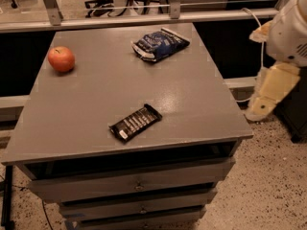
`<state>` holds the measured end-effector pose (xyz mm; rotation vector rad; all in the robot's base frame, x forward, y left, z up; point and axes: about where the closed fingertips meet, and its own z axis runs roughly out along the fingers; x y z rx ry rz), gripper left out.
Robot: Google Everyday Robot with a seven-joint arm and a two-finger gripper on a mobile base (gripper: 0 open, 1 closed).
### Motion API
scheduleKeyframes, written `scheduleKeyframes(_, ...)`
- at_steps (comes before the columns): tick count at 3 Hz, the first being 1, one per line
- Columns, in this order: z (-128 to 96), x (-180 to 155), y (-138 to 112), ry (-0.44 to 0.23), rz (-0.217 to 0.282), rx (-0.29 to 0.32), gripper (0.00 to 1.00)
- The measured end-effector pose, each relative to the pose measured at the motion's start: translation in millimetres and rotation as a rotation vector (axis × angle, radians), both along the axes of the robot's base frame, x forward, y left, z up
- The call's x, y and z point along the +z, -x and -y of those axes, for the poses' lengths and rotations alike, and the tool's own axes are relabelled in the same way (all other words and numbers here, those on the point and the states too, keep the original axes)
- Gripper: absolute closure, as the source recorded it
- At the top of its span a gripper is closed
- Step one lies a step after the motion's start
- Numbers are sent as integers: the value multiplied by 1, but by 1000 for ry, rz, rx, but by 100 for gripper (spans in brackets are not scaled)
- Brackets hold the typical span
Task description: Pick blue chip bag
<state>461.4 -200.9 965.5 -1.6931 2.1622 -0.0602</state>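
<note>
The blue chip bag (160, 43) is a crumpled dark-blue foil bag with white lettering. It lies at the far middle-right of the grey table top (192, 99). My gripper (258, 109) hangs off the table's right side, just past its right edge and well above table-top height. It is cream-coloured, points down and left under the white arm (290, 30), and holds nothing. It is well apart from the bag, to the bag's right and nearer to me.
A red apple (61, 59) sits at the far left of the table. A flat black bar packet (135, 122) lies near the front middle. Drawers (136, 186) are below the top. A rail (144, 20) runs behind the table.
</note>
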Motion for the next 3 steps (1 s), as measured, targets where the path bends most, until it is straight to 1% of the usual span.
scheduleKeyframes(1,-64,-29,-88,-208,97,57,0)
scheduleKeyframes(2,-111,-32,-152,-355,189,75,0)
scheduleKeyframes(3,-111,-32,-151,-354,187,76,0)
